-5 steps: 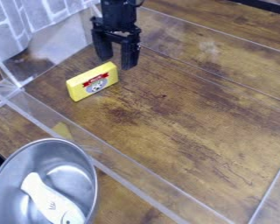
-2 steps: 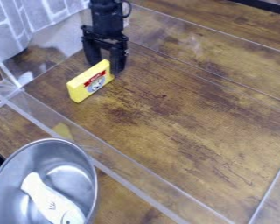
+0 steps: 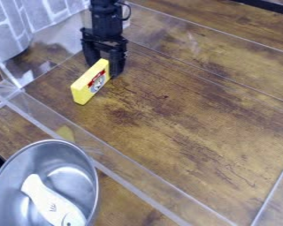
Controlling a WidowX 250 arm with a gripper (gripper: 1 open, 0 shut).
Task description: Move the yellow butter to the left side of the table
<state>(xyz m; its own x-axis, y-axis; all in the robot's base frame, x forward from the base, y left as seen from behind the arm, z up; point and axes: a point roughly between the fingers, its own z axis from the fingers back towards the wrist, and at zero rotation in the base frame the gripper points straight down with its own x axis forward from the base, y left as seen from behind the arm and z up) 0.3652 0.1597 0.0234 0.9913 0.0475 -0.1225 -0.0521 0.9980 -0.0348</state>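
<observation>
The yellow butter [image 3: 89, 82] is a yellow block with a red and white label, lying on the wooden table [image 3: 191, 97] near its left side. My gripper [image 3: 107, 60] is black, points down and stands over the butter's far end. Its fingers [image 3: 89, 55] are spread on either side of that end, open, and I cannot tell whether they touch the block.
A metal bowl [image 3: 43, 190] with a white object inside sits at the front left corner. A clear plastic wall [image 3: 38, 53] runs along the table's left edge, with white tiles behind it.
My gripper has moved left and down from beside the butter to over its far end. The butter has turned slightly, now lying more lengthwise.
</observation>
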